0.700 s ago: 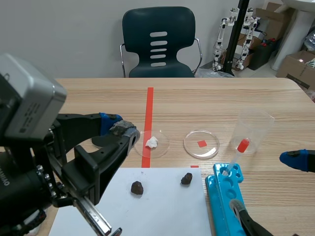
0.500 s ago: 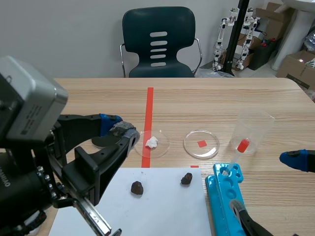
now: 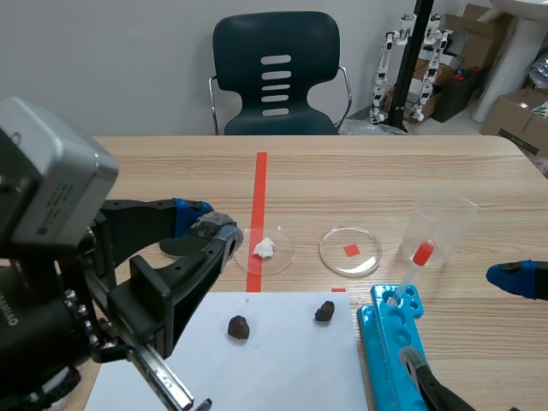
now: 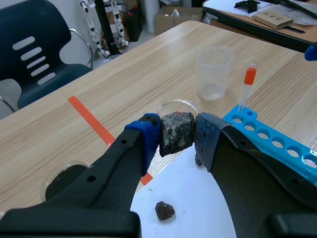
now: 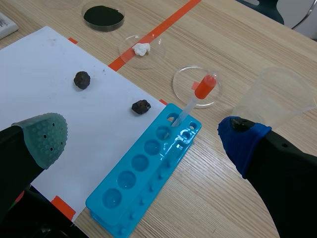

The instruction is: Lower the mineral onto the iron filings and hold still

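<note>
Overall, 1 mineral (image 4: 177, 132) tight in left gripper (image 4: 177, 135), 2 lumps (image 3: 239, 326) (image 3: 324, 311) on paper (image 3: 278, 364) (right gripper (image 5: 144, 140) agape)

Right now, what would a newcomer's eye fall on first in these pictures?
The grey speckled mineral chunk, clamped between the left arm's jaws, stands out first. Next comes the bright blue plastic tube rack holding a red-capped dropper, beside the white paper sheet. The round dish of black iron filings lies beyond that sheet.
</note>
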You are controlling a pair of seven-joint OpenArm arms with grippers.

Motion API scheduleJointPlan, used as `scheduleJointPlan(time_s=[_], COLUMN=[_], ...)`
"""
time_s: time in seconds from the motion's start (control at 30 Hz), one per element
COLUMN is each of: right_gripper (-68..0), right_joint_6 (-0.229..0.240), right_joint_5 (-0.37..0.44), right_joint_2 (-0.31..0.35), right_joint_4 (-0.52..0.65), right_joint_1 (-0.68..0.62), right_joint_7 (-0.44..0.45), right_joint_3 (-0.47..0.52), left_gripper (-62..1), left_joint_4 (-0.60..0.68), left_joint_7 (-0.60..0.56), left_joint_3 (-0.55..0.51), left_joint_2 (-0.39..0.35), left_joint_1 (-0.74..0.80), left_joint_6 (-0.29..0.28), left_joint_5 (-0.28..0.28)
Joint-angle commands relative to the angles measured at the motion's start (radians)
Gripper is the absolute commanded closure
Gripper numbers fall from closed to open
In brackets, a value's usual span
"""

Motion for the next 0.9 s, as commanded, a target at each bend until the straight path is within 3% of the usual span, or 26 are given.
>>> scheduleJointPlan(time_s=[0.0, 0.27, 0.37, 0.5, 0.87], right_gripper=[-64.7, -64.7, -64.7, -64.7, -64.7], right_joint_6=[0.001, 0.001, 0.001, 0.001, 0.001], right_joint_5=[0.011, 0.011, 0.011, 0.011, 0.011], right_joint_2=[0.000, 0.000, 0.000, 0.000, 0.000], right_joint_4=[0.005, 0.005, 0.005, 0.005, 0.005], right_joint_1=[0.003, 0.003, 0.003, 0.003, 0.003], right_joint_7=[0.012, 0.012, 0.012, 0.012, 0.012], right_joint_3=[0.006, 0.006, 0.006, 0.006, 0.006], left_gripper=[-11.5, -11.5, -11.5, -11.5, -11.6], left_joint_4=[0.013, 0.013, 0.012, -0.018, -0.459], left_joint_7=[-0.017, -0.010, 0.060, 0.215, 0.649], left_joint_3=[-0.005, -0.005, -0.005, -0.005, -0.005], left_joint_2=[0.008, 0.008, 0.023, 0.066, 0.277], left_joint_1=[0.011, 0.007, -0.020, -0.127, -0.587], left_joint_6=[0.005, 0.005, 0.005, 0.005, 0.018], left_joint_5=[-0.005, -0.005, -0.006, -0.079, -0.208])
